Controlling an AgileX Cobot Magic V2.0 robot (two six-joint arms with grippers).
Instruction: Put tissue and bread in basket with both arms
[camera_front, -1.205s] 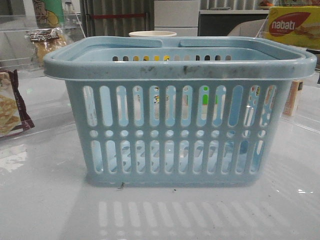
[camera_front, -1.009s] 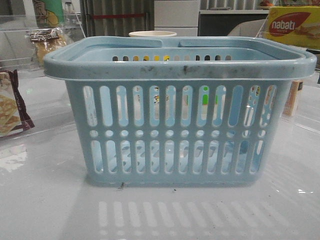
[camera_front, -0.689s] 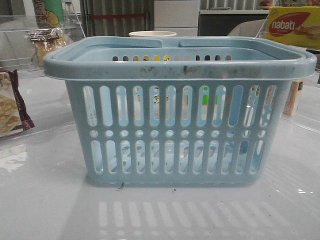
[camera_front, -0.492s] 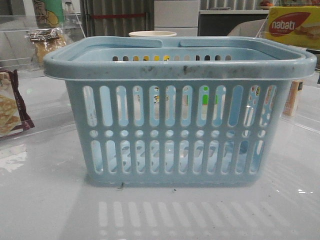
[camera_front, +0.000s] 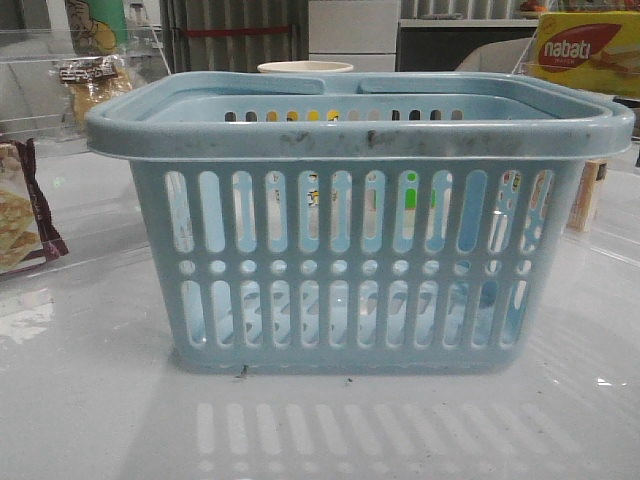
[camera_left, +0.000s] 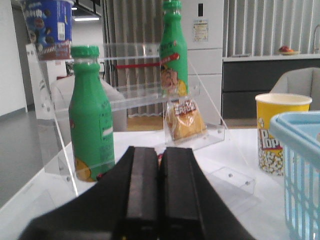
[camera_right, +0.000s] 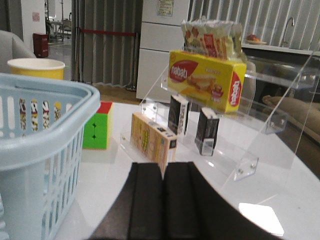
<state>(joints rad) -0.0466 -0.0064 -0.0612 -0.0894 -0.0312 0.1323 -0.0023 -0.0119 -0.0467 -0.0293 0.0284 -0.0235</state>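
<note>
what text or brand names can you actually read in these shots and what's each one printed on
"nabati": on the yellow-and-red box, top right in the front view, and readable again in the right wrist view.
"Pop...": on the yellow popcorn cup; the rest is cut off by the basket.
Too blurred to read: the bread wrapper's dark band, the green bottles' labels, the two dark packets, the tan carton.

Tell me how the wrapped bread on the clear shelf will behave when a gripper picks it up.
The bread probably squashes easily: it looks soft and puffy. Its clear crinkly wrapper may slip or bunch. It leans upright against the clear shelf, so a nudge could tip it.
</note>
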